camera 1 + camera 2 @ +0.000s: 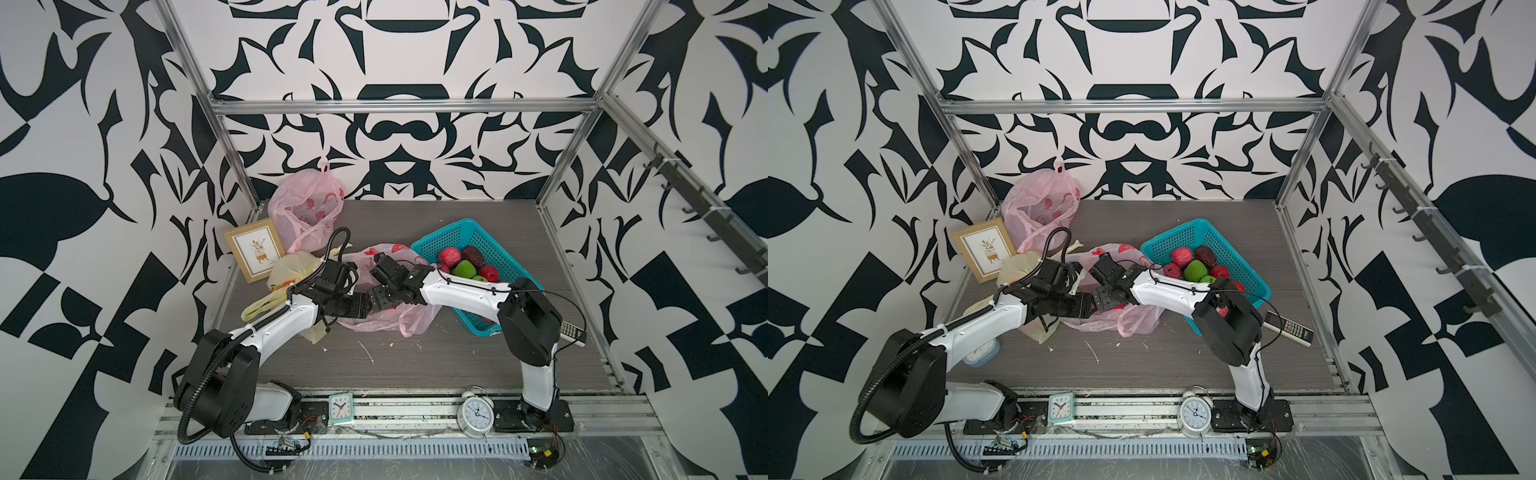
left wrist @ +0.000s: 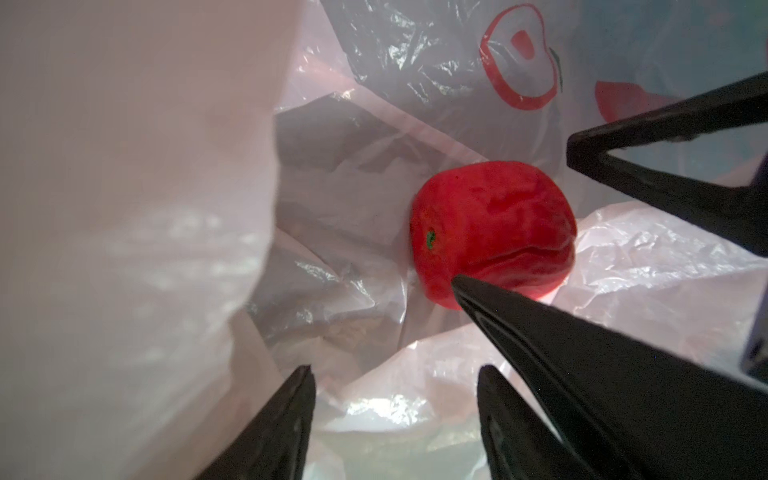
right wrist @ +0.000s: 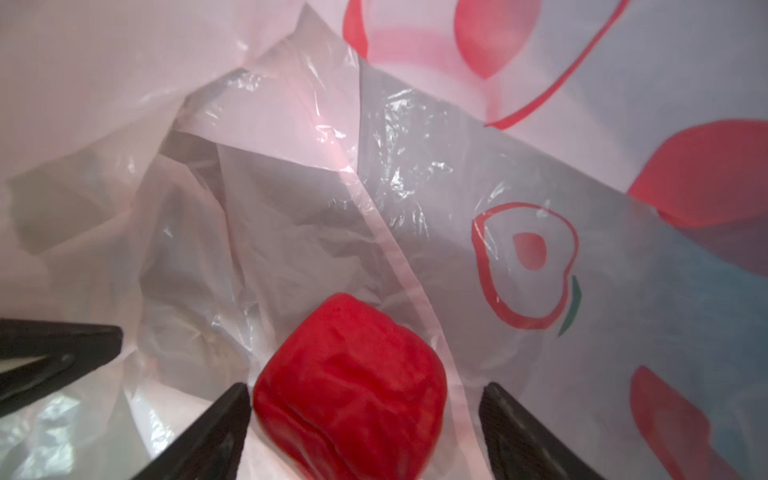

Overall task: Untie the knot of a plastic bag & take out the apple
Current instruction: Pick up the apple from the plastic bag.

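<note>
A pink see-through plastic bag (image 1: 384,322) printed with red apples lies mid-table, its mouth gaping; its knot is out of view. Both grippers reach into that mouth side by side, left gripper (image 1: 358,308) and right gripper (image 1: 384,297). Inside lies a red apple (image 2: 492,232). My right gripper (image 3: 365,390) is open with one jaw on each side of the apple (image 3: 349,374), one finger (image 3: 224,419) almost touching it. Short of the apple, my left gripper (image 2: 395,370) stands open over bag film, holding nothing.
A teal basket (image 1: 457,232) of red and green fruit stands right of the bag. Behind and left are another pink bag (image 1: 305,203), a yellow bag (image 1: 286,274) and a picture frame (image 1: 254,249). A remote (image 1: 1289,328) lies at the right; two clocks (image 1: 341,408) (image 1: 476,413) sit on the front rail.
</note>
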`<move>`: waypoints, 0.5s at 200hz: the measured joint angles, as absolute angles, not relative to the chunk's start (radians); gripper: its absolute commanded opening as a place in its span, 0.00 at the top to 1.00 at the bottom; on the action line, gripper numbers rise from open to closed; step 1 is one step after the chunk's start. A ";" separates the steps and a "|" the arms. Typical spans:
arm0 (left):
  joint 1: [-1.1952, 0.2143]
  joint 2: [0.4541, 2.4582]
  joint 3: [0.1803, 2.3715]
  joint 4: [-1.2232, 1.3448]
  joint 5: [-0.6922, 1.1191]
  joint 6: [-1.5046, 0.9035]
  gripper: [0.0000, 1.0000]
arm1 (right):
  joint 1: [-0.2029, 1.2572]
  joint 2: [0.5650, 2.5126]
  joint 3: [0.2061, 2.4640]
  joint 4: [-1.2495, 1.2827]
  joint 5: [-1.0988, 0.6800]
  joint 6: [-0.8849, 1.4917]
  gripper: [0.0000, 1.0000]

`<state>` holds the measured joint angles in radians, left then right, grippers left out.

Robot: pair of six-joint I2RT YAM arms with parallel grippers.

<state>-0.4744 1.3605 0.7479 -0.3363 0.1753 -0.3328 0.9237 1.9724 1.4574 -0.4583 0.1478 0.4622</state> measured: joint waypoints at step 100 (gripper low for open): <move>-0.474 1.356 0.751 -0.358 0.168 -0.332 0.35 | 0.923 2.010 1.466 -0.454 0.081 0.463 0.33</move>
